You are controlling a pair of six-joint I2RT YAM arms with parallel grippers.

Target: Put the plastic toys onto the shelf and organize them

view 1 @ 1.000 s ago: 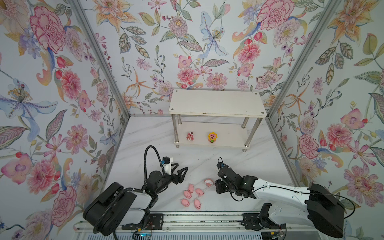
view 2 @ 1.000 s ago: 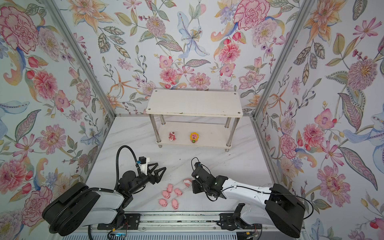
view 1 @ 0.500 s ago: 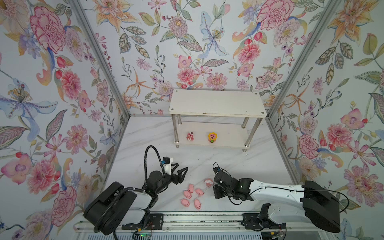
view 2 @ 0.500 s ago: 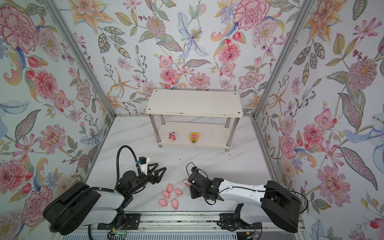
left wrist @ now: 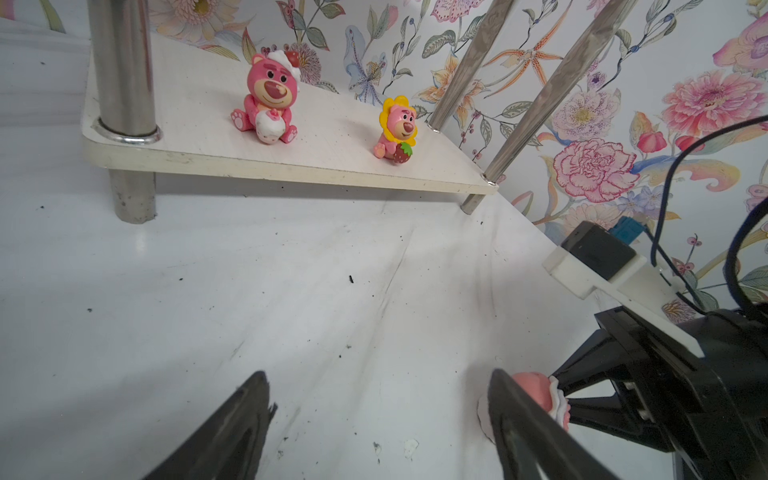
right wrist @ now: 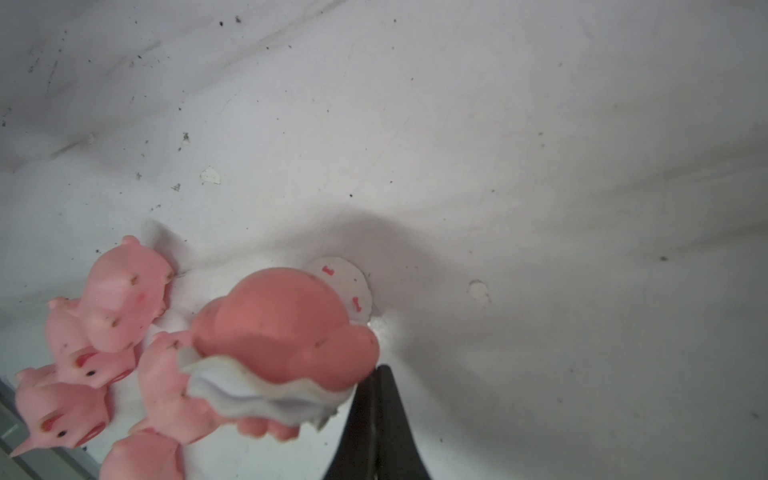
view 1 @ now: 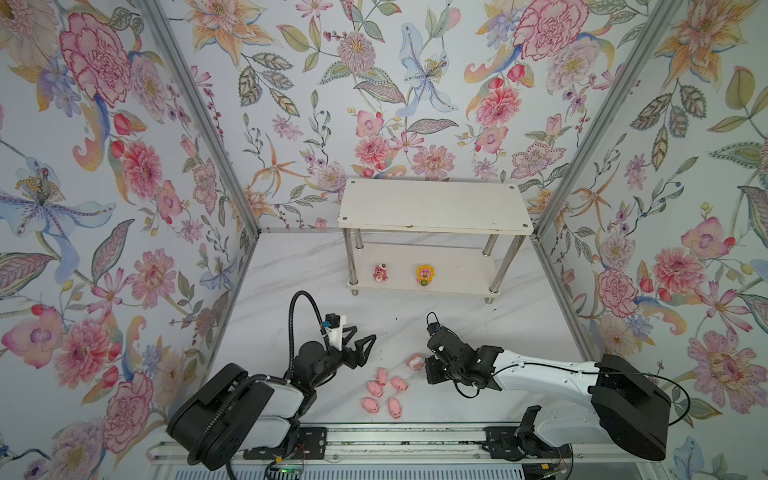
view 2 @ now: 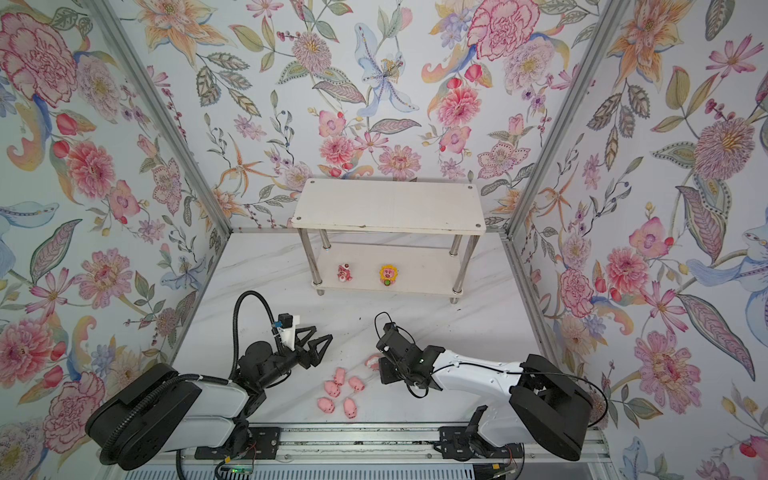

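The white shelf (view 1: 434, 205) (view 2: 388, 203) stands at the back. On its lower tier sit a red-pink bear (view 1: 380, 272) (left wrist: 268, 106) and a yellow-petalled figure (view 1: 424, 274) (left wrist: 399, 131). Several pink pigs (view 1: 384, 390) (view 2: 340, 392) (right wrist: 124, 299) lie in a cluster on the floor. A pink-and-white toy (view 1: 415, 360) (right wrist: 282, 328) lies just right of them. My right gripper (view 1: 428, 365) (right wrist: 380, 370) is shut and empty, its tip touching that toy's side. Left of the pigs, my left gripper (view 1: 361, 340) (left wrist: 378, 374) is open and empty, low over the floor.
Floral walls close in the left, back and right sides. The white marble floor (view 1: 299, 282) carries dark specks. A metal rail (view 1: 374, 440) runs along the front edge, with both arm bases on it.
My right gripper has slid a little to the left, up against the pink-and-white toy. The left arm has not moved.
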